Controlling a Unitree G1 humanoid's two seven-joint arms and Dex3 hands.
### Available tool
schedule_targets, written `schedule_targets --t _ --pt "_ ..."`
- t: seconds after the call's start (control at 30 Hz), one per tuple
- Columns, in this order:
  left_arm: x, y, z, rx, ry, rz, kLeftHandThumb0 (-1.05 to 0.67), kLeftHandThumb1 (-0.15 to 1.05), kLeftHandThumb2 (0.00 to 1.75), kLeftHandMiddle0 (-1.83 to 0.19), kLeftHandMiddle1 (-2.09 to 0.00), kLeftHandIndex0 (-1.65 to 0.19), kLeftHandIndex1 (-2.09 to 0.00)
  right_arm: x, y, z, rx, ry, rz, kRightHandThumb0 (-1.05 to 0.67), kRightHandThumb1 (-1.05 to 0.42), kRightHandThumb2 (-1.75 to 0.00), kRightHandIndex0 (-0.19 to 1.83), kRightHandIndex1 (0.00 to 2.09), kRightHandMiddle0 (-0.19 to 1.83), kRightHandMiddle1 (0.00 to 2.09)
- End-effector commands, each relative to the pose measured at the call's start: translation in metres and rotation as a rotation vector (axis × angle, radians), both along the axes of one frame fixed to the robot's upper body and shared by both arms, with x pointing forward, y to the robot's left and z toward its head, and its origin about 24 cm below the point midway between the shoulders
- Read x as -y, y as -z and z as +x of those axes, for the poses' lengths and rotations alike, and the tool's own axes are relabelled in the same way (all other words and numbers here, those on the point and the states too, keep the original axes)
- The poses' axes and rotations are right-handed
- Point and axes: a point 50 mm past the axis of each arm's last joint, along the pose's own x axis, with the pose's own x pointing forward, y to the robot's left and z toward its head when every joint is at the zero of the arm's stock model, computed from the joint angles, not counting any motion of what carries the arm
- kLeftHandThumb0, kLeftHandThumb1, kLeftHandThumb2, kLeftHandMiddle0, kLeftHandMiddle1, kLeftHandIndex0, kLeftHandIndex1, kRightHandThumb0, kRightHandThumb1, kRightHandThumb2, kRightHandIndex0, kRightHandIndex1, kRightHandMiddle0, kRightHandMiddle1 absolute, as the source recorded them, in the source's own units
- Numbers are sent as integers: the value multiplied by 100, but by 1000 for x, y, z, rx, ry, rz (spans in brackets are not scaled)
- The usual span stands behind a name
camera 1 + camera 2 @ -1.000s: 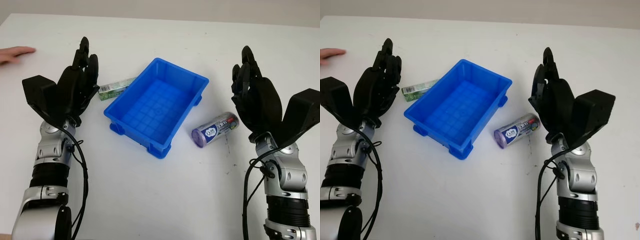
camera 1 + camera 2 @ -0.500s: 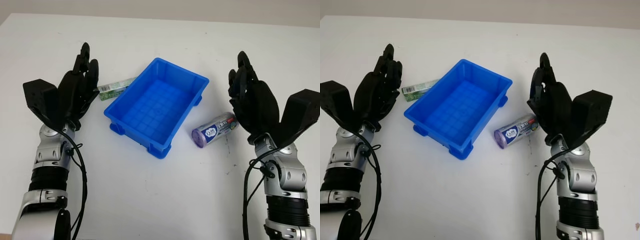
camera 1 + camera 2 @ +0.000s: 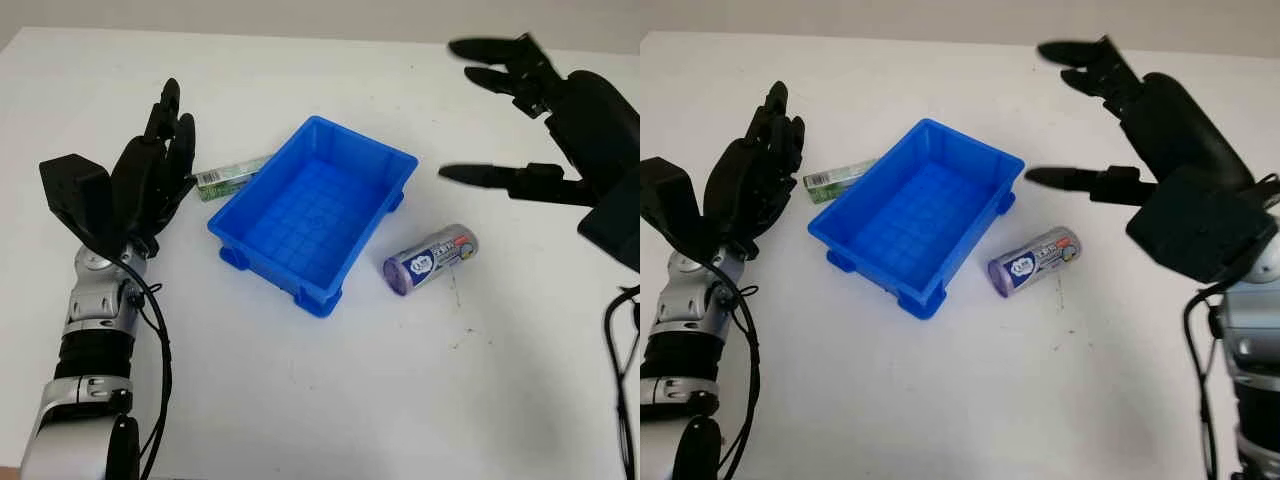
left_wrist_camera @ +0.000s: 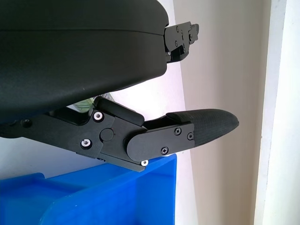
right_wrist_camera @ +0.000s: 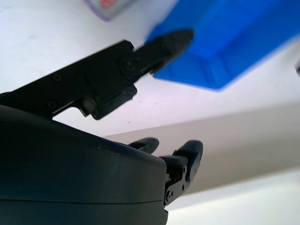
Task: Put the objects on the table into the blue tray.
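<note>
The blue tray sits mid-desk, a green box touching its left wall beside the open left hand. The open right hand hovers above the purple can.

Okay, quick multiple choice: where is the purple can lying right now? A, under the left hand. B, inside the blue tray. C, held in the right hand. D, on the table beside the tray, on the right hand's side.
D: the purple can lies on its side on the white table, just off the blue tray, with the open right hand raised above it.
</note>
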Motion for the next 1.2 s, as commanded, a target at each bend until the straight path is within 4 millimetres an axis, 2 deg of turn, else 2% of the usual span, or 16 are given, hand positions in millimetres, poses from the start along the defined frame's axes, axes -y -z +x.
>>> schedule_targets --t 0.0,0.1,0.3,0.57,0.77,1.17 --pt "1 -8 2 23 0 10 -76 105 64 19 0 19 0 -6 0 -7 -4 -18 -140 -63 -71 -6 41 13 45 14" --pt "2 -8 3 18 -9 8 -75 105 65 19 0 19 0 -9 3 -12 -8 -54 -211 -66 -73 -6 47 13 53 11" --pt "2 -9 4 17 -6 8 -74 105 65 19 0 19 0 -10 10 -16 -48 -104 -310 -59 -80 -7 51 12 56 8" --pt "2 -11 5 25 2 28 -75 105 67 19 0 19 0 -17 21 -17 -128 -121 -308 -53 -78 -5 49 8 53 5" --pt "1 -11 4 22 4 23 -76 105 66 19 0 19 0 -24 39 -11 -170 -158 -342 -56 -79 -5 49 8 56 7" --pt "-2 -11 3 22 5 24 -76 105 64 19 0 19 0 -21 68 -3 -258 -144 -374 -52 -78 -5 52 9 58 7"
